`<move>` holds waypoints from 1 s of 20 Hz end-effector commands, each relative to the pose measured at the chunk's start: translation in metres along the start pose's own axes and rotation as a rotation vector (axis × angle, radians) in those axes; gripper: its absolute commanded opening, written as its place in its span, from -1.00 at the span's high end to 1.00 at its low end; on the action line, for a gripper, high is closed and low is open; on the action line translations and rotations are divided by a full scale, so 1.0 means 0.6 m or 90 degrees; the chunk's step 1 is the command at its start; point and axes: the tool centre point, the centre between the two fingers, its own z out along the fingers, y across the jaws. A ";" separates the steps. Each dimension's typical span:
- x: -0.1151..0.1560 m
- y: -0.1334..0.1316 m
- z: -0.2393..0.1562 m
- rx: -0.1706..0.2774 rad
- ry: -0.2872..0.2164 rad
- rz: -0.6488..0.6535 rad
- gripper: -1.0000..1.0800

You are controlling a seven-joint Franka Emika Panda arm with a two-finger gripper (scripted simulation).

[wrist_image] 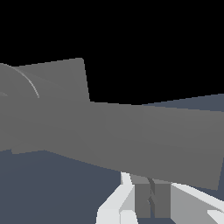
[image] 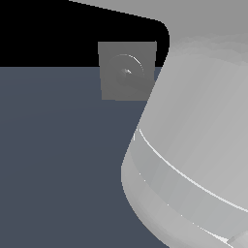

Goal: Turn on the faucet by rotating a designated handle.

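exterior view: seen at about 12 o'clock of the frame, the faucet [image: 127, 70], a plain grey square plate with a raised round dome at its middle, a small bright glint on the dome. behind its upper edge, black backdrop; below that, a dark slate-blue floor [image: 58, 160] spreading from 9 o'clock down to 6 o'clock. filling everything from 1 o'clock round to 5 o'clock, the large glossy white-and-grey robot arm [image: 193, 145], very close to the camera, with a thin bright seam ringing its lower part, and covering the plate's lower corner at the exterior view's right. no sight of the bar's outer part or of the pincer from this side, both hidden behind the arm's bulk. wrist view: running across the middle of the picture from 9 o'clock to 3 o'clock, the handle [wrist_image: 144, 140], a long flat grey bar, wide and near to the lens, joined toward 9 o'clock to the square plate [wrist_image: 57, 81] with the curved rim of the dome showing at about 10 o'clock. at 6 o'clock, the gripper [wrist_image: 151, 203], white fingers [wrist_image: 118, 205] with grey pads, reaching up to the bar's lower edge. cannot tell whether released or clenched on the bar, the tips being covered by the bar itself. slate-blue floor visible past the bar at 7 o'clock and at 2 o'clock.
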 end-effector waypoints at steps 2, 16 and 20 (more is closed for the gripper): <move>0.039 0.005 0.002 0.000 0.016 -0.011 1.00; 0.127 0.016 0.001 0.001 0.026 -0.041 1.00; 0.151 0.018 0.001 0.002 0.029 -0.049 1.00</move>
